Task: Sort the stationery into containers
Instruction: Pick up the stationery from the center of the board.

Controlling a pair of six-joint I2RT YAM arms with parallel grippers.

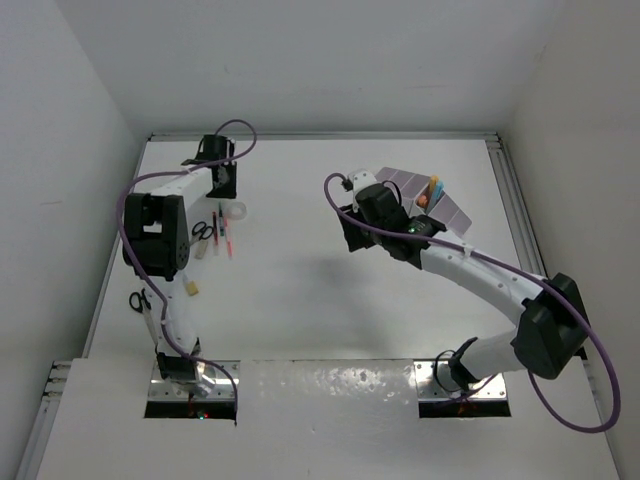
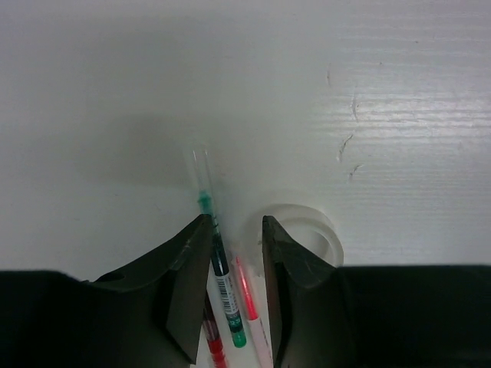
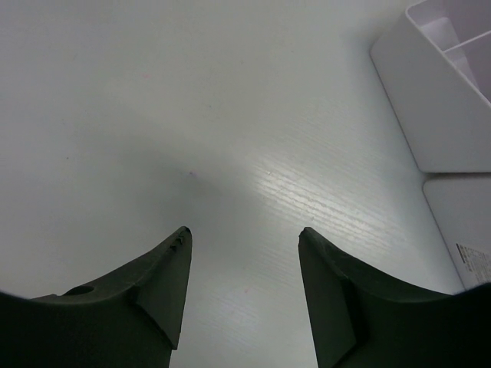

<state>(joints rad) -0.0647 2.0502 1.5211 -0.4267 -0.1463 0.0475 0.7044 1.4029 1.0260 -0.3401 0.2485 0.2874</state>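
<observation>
Dark fingers [image 2: 188, 284] of the left gripper [image 2: 234, 222] are being closed around a thin green pen [image 2: 220, 264] on the white table [image 2: 115, 115], not yet squeezing it, beside a clear tape ring [image 2: 316, 238]. Next, the right gripper [image 3: 244, 230] is being held wide and empty near the white plastic organiser [image 3: 414, 92]. From above, black-handled scissors [image 1: 203, 230] are being seen near that tape ring.

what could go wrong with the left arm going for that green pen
1. The green pen lies inside the left gripper with a red pen right beside it, so closing may pinch both or roll one away.
2. The tape ring sits close beside one finger and could get nudged.
3. The white organiser is across the table, by the right gripper, so a thin pen held loosely might slip on the way.
</observation>
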